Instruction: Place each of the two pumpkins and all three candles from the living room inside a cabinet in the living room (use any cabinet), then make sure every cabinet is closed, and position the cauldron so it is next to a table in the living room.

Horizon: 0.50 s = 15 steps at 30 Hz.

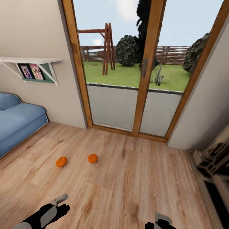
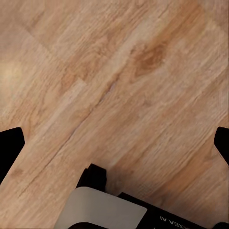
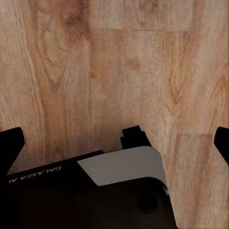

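Left gripper [image 2: 114,143] and right gripper [image 3: 114,143] hang over the wooden floor [image 1: 133,184], jaws spread wide and holding nothing. Ahead, two pumpkins [image 1: 61,161] [image 1: 92,158] lie near each other on the floor, between the blue sofa [image 1: 16,121] and the glass doors [image 1: 140,79].

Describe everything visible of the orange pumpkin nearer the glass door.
The small round orange pumpkin looks ribbed, slightly flattened, with a dim spot on top that may be a stem. It sits upright on the light wooden plank floor, in front of the wood-framed glass door. A second orange pumpkin lies apart to its left. Nothing else touches it.
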Tool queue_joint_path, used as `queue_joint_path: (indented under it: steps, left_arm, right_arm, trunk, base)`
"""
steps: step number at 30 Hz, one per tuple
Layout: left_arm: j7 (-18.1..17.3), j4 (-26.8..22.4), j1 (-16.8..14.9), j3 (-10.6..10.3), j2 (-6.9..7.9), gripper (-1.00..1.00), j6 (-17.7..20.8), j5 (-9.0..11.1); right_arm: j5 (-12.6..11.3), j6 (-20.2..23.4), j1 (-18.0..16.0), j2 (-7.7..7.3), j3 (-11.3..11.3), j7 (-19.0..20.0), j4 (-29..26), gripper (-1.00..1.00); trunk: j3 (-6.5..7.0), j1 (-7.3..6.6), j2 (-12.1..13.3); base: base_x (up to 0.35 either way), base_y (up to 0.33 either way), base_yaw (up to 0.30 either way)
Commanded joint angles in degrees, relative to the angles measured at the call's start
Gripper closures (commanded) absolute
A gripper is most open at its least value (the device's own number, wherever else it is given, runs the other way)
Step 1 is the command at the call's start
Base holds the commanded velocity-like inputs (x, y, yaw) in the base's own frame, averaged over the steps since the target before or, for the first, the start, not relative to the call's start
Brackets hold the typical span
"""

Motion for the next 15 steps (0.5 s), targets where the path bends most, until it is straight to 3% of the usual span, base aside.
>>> queue_joint_path:
  steps: [1, 15]
  left_arm:
    - [0.45, -0.19, -0.03, -0.40, 0.06, -1.00, 0.16, 0.49]
    - [0.45, -0.19, -0.03, -0.46, -0.03, -1.00, 0.16, 0.49]
  right_arm:
    - [-0.20, 0.30, -0.02, -0.02, 0.30, -0.37, -0.14, -1.00]
    - [-0.13, 0.30, -0.02, 0.14, 0.30, -0.37, -0.14, -1.00]
  trunk:
    - [-0.06, 0.04, -0.03]
    - [-0.06, 0.04, -0.03]
  base:
    - [0.327, 0.000, 0.291]
    - [0.327, 0.000, 0.291]
